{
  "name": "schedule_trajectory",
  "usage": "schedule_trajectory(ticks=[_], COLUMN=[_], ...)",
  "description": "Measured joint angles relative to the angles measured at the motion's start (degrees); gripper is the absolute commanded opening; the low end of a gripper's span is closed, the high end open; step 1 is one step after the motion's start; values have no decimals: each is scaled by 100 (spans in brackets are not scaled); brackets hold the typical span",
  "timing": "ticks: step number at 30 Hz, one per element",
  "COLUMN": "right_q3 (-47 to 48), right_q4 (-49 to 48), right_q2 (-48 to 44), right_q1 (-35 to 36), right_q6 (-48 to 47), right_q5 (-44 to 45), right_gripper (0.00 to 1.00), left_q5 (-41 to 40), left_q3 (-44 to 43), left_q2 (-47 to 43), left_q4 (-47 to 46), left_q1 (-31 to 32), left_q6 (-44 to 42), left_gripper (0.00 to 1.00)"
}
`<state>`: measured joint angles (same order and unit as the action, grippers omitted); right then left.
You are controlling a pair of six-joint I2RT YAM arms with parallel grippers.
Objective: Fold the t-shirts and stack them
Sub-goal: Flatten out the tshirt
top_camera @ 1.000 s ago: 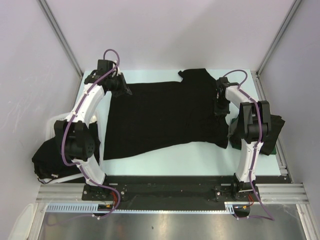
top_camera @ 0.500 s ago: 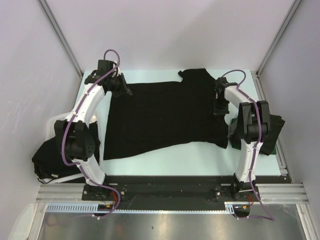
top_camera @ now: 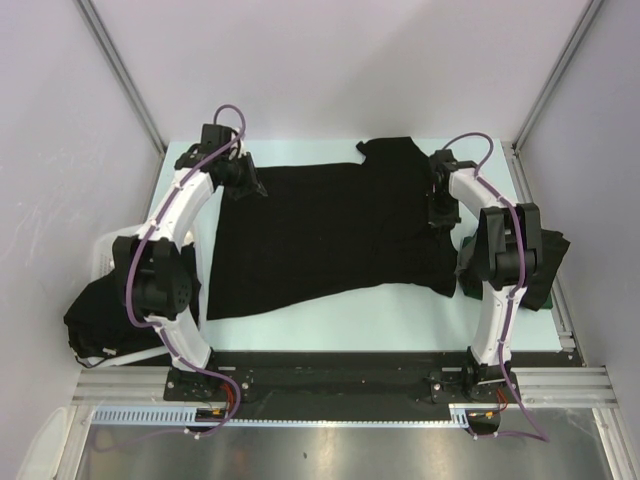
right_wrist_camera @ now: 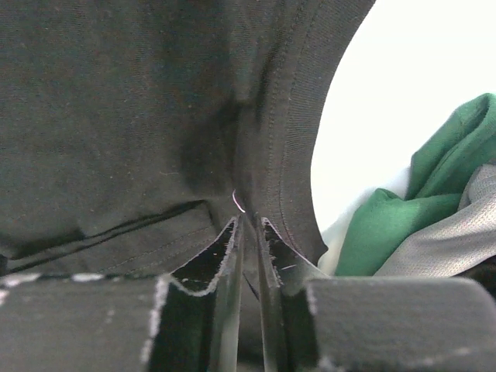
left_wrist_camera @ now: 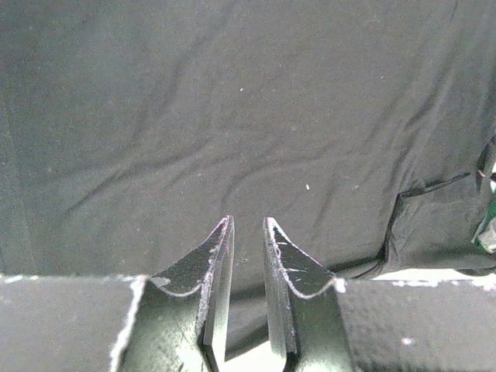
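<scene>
One black t-shirt [top_camera: 330, 235] lies spread flat across the pale table [top_camera: 330, 325], a sleeve at the far edge. My left gripper [top_camera: 250, 183] hovers over its far left corner. In the left wrist view the left gripper [left_wrist_camera: 248, 221] stands open by a narrow gap, with flat cloth [left_wrist_camera: 232, 101] beyond it and bare table showing through the gap. My right gripper [top_camera: 437, 218] is at the shirt's right edge. Seen from the right wrist, this gripper [right_wrist_camera: 249, 219] is open a crack at a puckered fold of the t-shirt [right_wrist_camera: 116, 101] near its hem.
A white slotted basket [top_camera: 100, 250] at the left edge holds a heap of black shirts [top_camera: 100, 320]. Green and grey cloth [right_wrist_camera: 418, 209] lies right of the right gripper, part of a dark pile [top_camera: 545, 265] at the table's right side. Frame posts stand at the far corners.
My left arm has lowered slightly over the shirt's far left corner. The right gripper and the shirt have hardly moved.
</scene>
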<state>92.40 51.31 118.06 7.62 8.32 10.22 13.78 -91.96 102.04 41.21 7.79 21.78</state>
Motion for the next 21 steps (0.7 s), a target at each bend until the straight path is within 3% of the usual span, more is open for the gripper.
schedule_trajectory(ticks=[21], right_q3=[-256], right_q4=[22], right_q2=[-2], right_q1=[153], right_q6=[76], right_q5=[-114], right_gripper=[23], left_q5=[0], left_q3=[122], left_q2=[177], left_q4=[-7], left_q1=[4], left_q6=[-44], left_gripper=[27])
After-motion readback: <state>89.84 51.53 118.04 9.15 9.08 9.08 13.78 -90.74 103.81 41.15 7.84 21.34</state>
